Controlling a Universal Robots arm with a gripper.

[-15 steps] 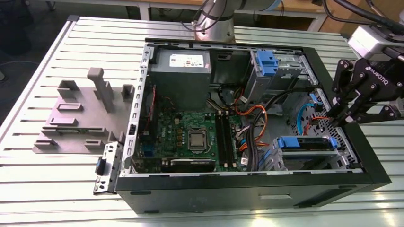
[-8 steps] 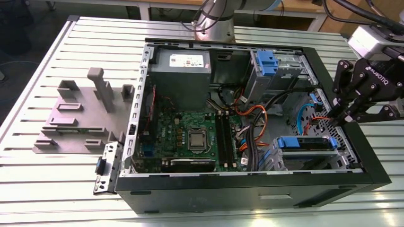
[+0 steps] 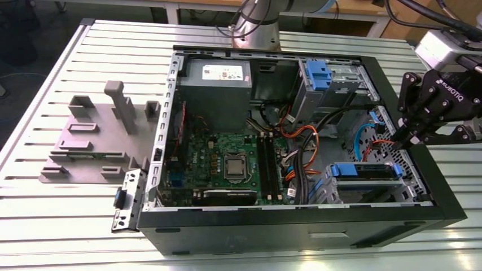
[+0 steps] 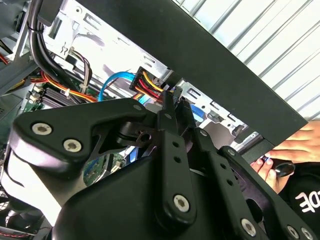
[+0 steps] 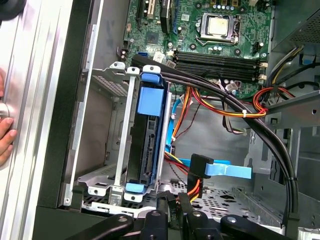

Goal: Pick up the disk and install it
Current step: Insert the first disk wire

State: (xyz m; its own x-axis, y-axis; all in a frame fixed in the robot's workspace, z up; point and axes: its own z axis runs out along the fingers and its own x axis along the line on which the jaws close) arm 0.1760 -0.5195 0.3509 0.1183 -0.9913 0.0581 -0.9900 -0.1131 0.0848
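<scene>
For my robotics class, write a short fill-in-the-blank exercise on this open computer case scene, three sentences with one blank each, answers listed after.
1. The disk sits in a metal drive cage inside the open computer case, and its plastic carrier rail is coloured ____.
2. In the exterior view the gripper hangs over the case's ____ edge.
3. On the slatted table outside the case stands a ____ plastic stand with many slots.

Missing words: blue; right; grey
</scene>
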